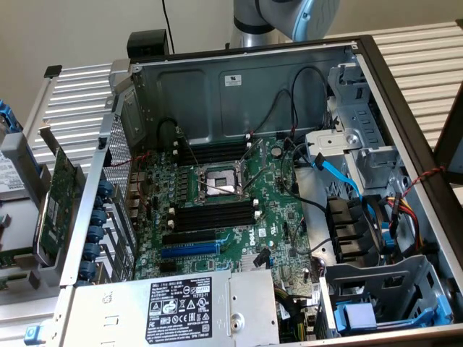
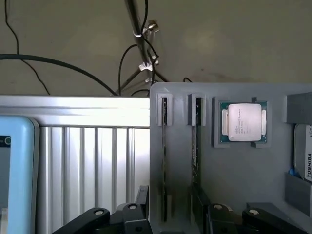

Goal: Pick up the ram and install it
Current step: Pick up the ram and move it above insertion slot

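In the wrist view, two rams stand on edge in parallel grooves of a grey tray point(image 2: 234, 175): one ram point(image 2: 165, 161) and a second ram point(image 2: 196, 151) beside it. My gripper point(image 2: 170, 214) hovers over the near end of these grooves. It is open, with a black finger point(image 2: 141, 204) on the outer side of the first ram and the other finger point(image 2: 202, 212) by the second. Neither finger touches a stick. In the exterior view, the open computer case shows black memory slots point(image 1: 213, 214) on the motherboard beside the processor socket point(image 1: 221, 181).
A processor chip point(image 2: 243, 122) and a hard drive point(image 2: 304, 156) also sit in the tray. In the exterior view, a green expansion card point(image 1: 54, 210) stands outside the case on the left. Cables point(image 1: 329, 170), a power supply point(image 1: 181, 303) and drive cages point(image 1: 376, 289) crowd the case.
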You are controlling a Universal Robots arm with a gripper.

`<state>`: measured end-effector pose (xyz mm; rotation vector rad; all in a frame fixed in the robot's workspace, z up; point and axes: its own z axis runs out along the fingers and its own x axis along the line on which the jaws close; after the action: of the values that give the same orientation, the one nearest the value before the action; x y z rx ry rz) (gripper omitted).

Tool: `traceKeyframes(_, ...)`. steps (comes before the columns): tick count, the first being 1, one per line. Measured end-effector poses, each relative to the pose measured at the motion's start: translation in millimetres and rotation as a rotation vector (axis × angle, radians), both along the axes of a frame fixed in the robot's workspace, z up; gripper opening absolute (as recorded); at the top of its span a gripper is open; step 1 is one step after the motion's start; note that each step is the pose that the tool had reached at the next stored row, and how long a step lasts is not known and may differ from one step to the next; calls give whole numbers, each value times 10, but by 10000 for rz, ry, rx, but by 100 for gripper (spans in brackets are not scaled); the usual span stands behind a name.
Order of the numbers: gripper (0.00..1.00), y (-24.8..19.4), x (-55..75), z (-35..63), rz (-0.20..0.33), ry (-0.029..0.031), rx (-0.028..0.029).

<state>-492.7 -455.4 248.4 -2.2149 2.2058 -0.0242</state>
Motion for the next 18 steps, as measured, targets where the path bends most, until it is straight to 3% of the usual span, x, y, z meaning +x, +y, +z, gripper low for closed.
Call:
traceKeyframes(4, 48, -10, 49, -73, 0, 3, -1)
traceKeyframes(18, 48, -15, 42, -326, 1, 22, -1)
